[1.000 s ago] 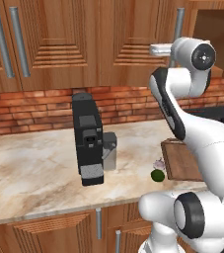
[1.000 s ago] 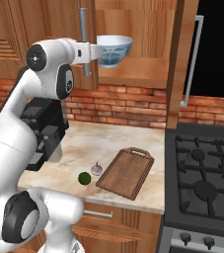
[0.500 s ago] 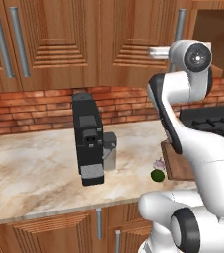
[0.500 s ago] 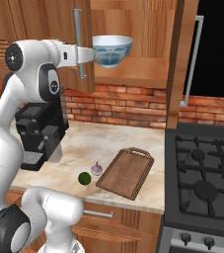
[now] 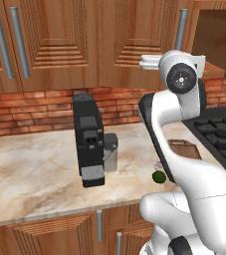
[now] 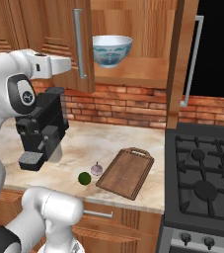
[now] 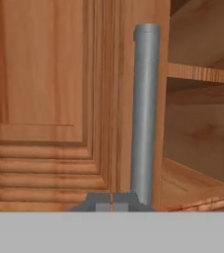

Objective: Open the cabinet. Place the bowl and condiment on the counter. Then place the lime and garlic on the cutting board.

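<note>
Beige marbled counter [image 6: 113,143] carries the coffee machine [image 6: 40,129], the lime [image 6: 84,178], the garlic [image 6: 97,169] and the cutting board [image 6: 127,172], beside a stove [image 6: 202,183]. Above, the cabinet [image 6: 133,69] stands open with the bowl [image 6: 112,50] on its shelf. Gripper [image 7: 112,201], fingers pressed together, sits at the foot of the left door's bar handle [image 7: 144,113], holding nothing.

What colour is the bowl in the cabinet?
Pale blue-white bowl, clearest in the right base view.
</note>
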